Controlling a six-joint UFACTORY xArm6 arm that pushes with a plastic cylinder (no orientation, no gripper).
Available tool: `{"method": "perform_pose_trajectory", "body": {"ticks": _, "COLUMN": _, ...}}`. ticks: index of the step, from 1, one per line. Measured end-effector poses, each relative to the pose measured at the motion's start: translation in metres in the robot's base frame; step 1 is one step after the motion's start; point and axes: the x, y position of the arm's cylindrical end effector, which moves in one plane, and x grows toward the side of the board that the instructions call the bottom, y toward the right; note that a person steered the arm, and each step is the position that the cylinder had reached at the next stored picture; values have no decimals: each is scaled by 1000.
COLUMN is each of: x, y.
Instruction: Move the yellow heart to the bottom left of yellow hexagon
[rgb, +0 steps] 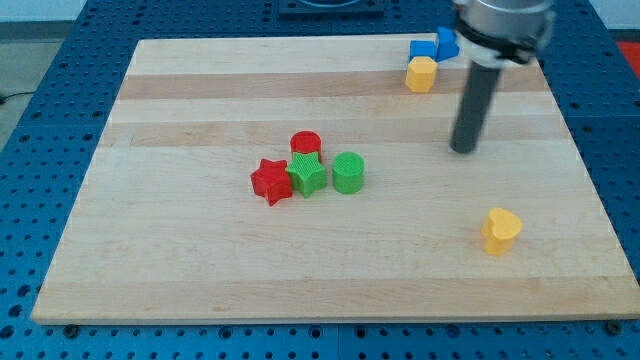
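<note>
The yellow heart (501, 230) lies near the view's lower right of the wooden board (200, 260). The yellow hexagon (421, 73) sits near the view's top right, touching a blue block (424, 48) above it. Another blue block (446, 42) lies just to the right of that one. My tip (463, 150) rests on the board between the two yellow blocks, below and right of the hexagon, above and left of the heart, touching neither.
A cluster sits at mid-board: a red cylinder (305, 144), a red star (271, 181), a green star (307, 174) and a green cylinder (348, 172). The board lies on a blue perforated table (40, 150).
</note>
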Motion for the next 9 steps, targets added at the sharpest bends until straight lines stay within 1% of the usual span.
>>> {"method": "perform_pose_trajectory", "body": {"ticks": 1, "x": 43, "y": 70}}
{"method": "perform_pose_trajectory", "body": {"ticks": 2, "x": 115, "y": 75}}
{"method": "perform_pose_trajectory", "body": {"ticks": 3, "x": 158, "y": 18}}
{"method": "perform_pose_trajectory", "body": {"ticks": 4, "x": 155, "y": -27}}
{"method": "perform_pose_trajectory", "body": {"ticks": 5, "x": 132, "y": 7}}
{"method": "perform_pose_trajectory", "body": {"ticks": 6, "x": 106, "y": 18}}
{"method": "perform_pose_trajectory", "body": {"ticks": 7, "x": 85, "y": -10}}
{"method": "perform_pose_trajectory", "body": {"ticks": 8, "x": 85, "y": -17}}
{"method": "perform_pose_trajectory", "body": {"ticks": 9, "x": 85, "y": -61}}
